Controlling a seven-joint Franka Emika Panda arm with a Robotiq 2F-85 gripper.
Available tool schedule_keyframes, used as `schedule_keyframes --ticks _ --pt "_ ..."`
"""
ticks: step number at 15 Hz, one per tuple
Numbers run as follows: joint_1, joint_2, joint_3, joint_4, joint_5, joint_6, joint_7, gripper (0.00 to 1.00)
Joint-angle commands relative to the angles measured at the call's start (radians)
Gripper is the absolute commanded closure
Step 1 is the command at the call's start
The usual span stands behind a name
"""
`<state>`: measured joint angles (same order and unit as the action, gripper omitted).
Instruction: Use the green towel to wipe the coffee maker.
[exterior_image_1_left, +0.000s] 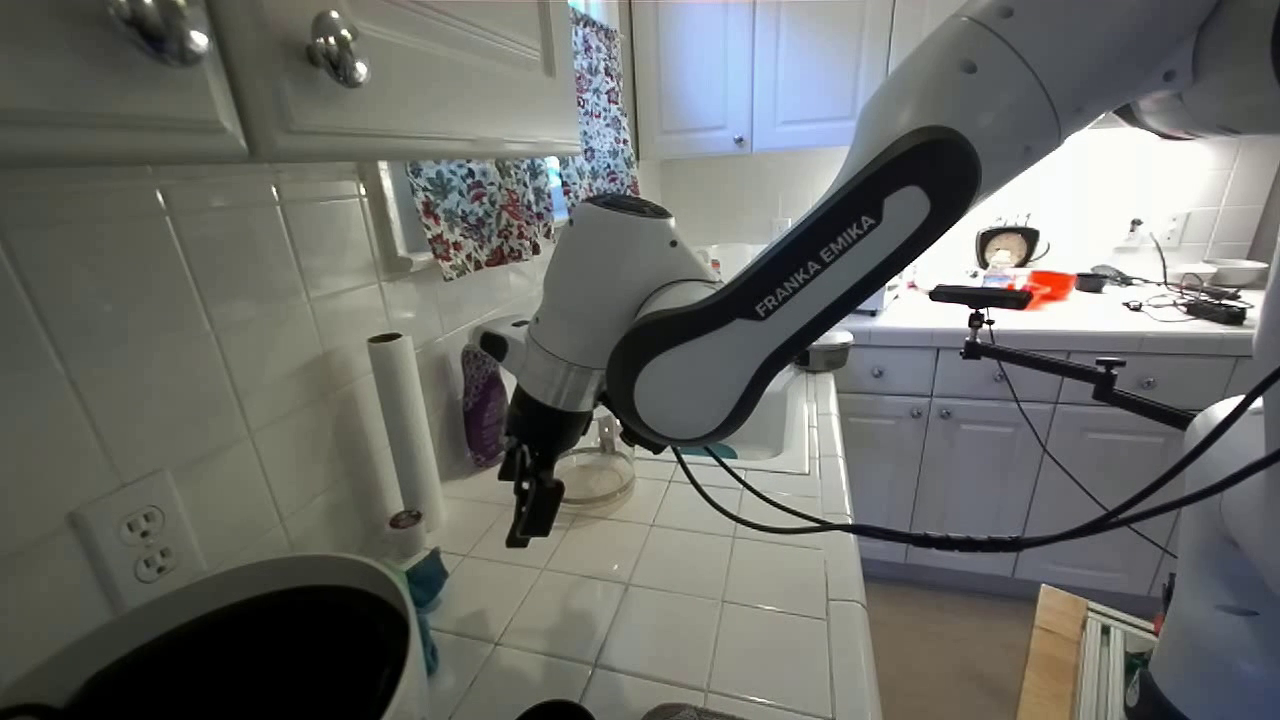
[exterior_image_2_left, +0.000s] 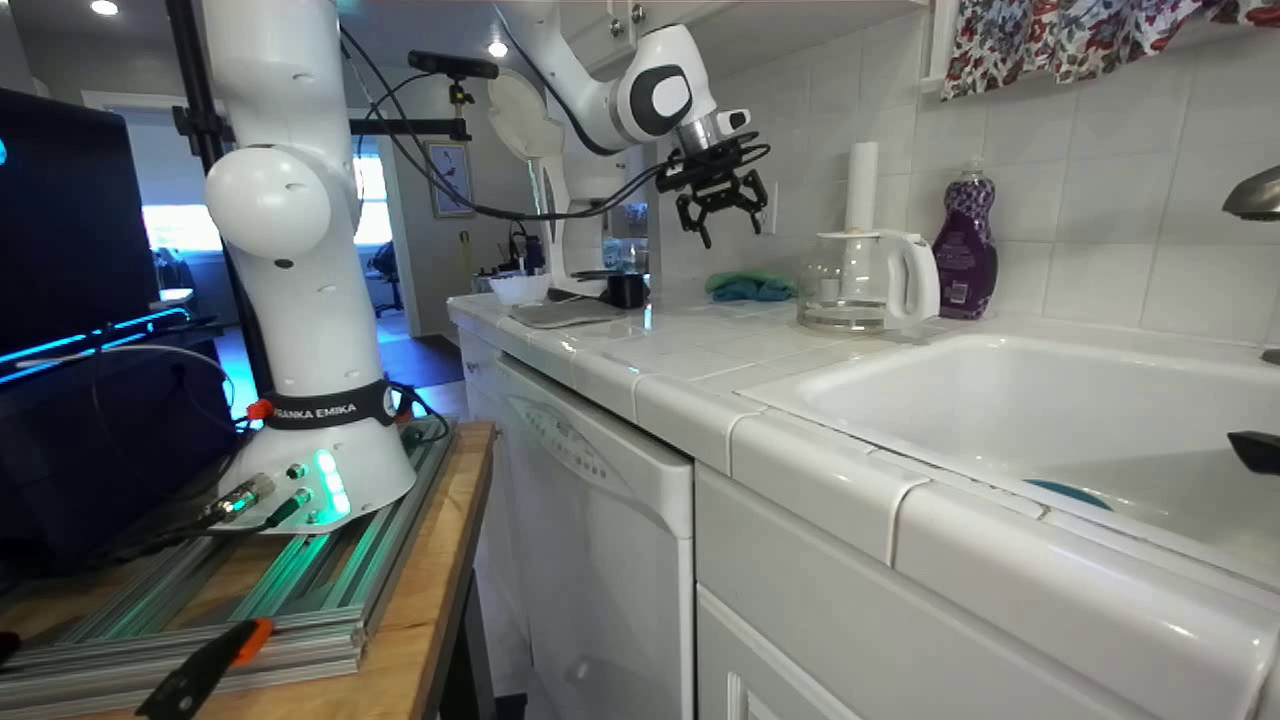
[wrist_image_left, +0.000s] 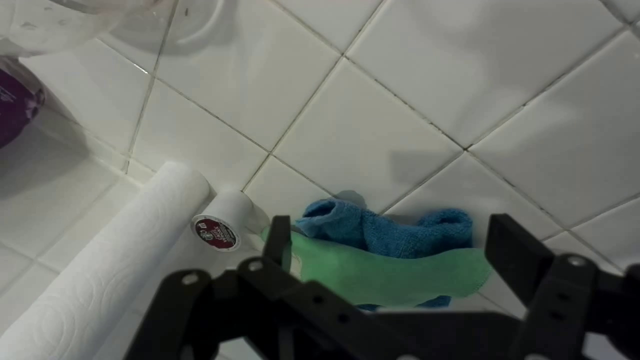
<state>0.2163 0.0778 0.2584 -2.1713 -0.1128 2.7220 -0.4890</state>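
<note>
Wrist view shows the green towel (wrist_image_left: 387, 276) beneath the gripper (wrist_image_left: 392, 245), apart from it. The jaws stand parted, released.

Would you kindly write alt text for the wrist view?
A green towel lies over a blue cloth on white tiles, framed by the open tool. At left are a pod and a paper roll; at upper left, a purple bottle and the glass coffee maker are partly cut off.
</note>
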Motion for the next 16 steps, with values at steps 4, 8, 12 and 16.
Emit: schedule_keyframes --ticks 4,8,12,16 --pt "-0.032 -0.066 -0.041 -0.066 0.052 0.013 0.144 0.0" --pt "-0.032 -0.038 -0.048 -0.034 0.024 0.0 0.129 0.0" --pt "-0.029 -0.041 -0.046 -0.039 0.025 0.0 0.141 0.0" --pt "-0.037 -0.027 -0.072 -0.029 0.012 0.057 0.371 0.0"
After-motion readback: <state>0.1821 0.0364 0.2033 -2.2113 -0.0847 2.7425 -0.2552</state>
